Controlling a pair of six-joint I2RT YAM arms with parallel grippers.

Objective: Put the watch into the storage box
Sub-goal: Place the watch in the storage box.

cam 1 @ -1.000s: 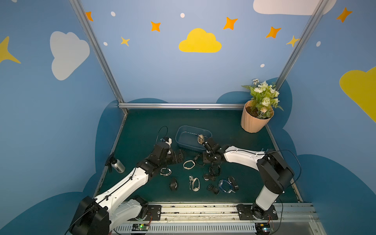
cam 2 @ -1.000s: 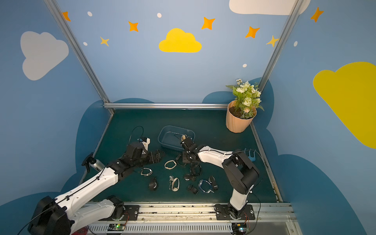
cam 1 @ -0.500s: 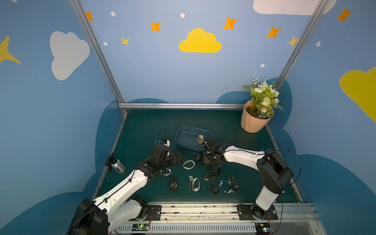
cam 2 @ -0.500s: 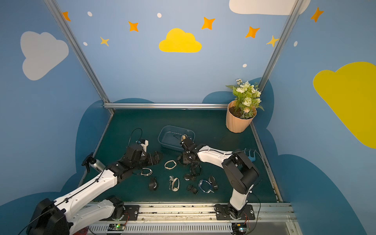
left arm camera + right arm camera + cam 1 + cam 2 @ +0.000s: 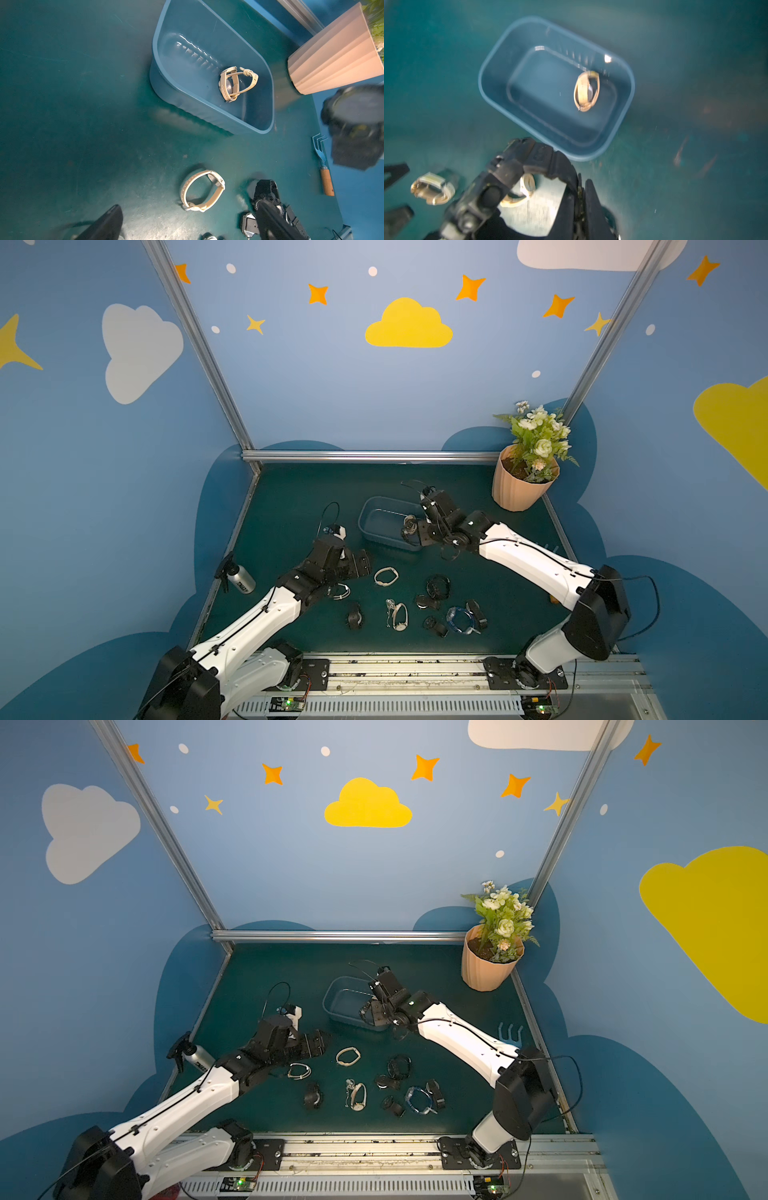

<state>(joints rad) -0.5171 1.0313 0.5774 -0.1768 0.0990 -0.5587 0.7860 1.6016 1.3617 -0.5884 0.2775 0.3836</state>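
R pincer (image 5: pixel 580 188) clamped on black watch (image 5: pixel 517 164) by strap only, at near rim of storage box (image 5: pixel 496 83), mid-bench; beige watch (image 5: pixel 234 83) lies inside. L pincer (image 5: pixel 358 565) wide apart. Risk: heavy head swings, strap slips, or early release drops it outside the rim. Vs earlier frame: R wrist higher and closer to box, L arm eased back.

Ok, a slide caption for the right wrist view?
Right gripper holding a black watch near the storage box, which already contains a beige watch.

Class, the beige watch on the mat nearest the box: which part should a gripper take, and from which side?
Probably the strap, from above: the watch lies on edge, loop open upward, so one finger goes inside, one outside.
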